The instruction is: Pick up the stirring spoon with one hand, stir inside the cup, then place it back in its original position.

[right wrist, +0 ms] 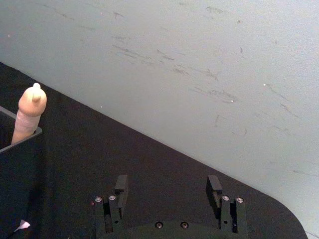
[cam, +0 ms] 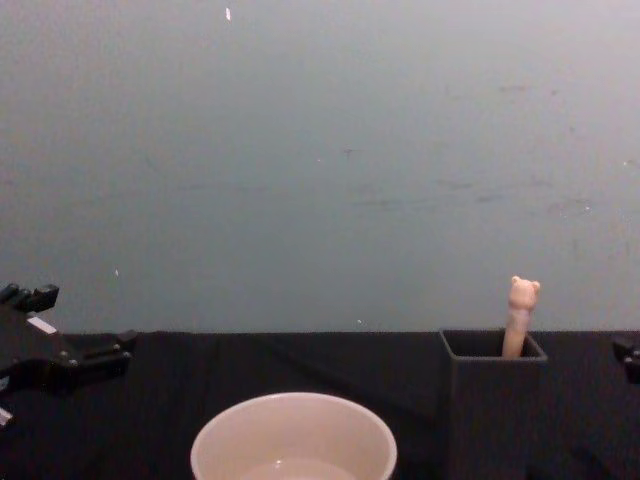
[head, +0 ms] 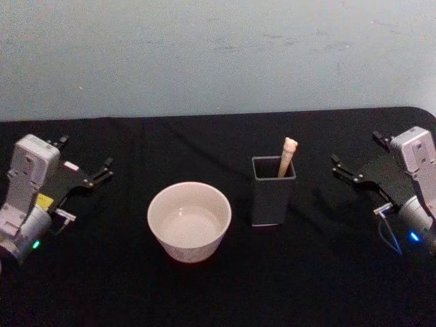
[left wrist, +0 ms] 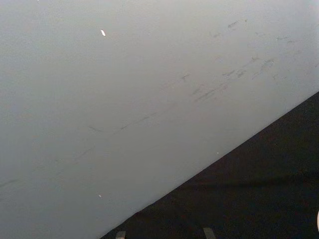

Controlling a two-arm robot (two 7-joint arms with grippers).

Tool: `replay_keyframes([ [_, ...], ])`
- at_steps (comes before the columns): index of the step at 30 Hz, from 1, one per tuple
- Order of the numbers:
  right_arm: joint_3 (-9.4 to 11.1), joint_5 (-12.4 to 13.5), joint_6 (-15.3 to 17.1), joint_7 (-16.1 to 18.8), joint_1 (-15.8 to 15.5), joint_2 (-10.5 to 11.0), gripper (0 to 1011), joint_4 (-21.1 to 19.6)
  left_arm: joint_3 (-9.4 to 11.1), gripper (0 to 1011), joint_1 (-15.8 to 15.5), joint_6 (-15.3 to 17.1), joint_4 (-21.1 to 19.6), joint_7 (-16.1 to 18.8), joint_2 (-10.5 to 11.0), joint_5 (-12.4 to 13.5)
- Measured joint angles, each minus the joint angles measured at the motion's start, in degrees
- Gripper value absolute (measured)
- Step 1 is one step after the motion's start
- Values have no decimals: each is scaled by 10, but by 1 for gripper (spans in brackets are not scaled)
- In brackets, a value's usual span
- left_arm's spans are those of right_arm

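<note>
**Spoon (head: pixel 287 155) in holder (head: pixel 272 201), handle up; both grippers empty.**
Spoon stands near-vertical in holder's rear R corner, with the bear head above the rim and the bowl hidden inside. Holder sits just R of cup (head: pixel 187 251), not touching. R gripper (head: pixel 355 148) is the nearer one: spoon lies to its L. Its jaws are wide apart w/ nothing btwn them. L gripper (head: pixel 87 151) is parked far L, beyond cup, also spread and holding nothing. Judgement: approach from R, lift along handle axis, i.e. straight up.

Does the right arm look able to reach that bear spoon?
Probably yes: the right gripper is open, nothing lies between it and the stirring spoon, whose handle sticks up out of the holder.
</note>
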Motion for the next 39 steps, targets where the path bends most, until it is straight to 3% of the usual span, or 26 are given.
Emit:
replay_keyframes([
  [39,0,0,0,0,0,0,1003,0,0,1001,0,0,0,0,0,0],
])
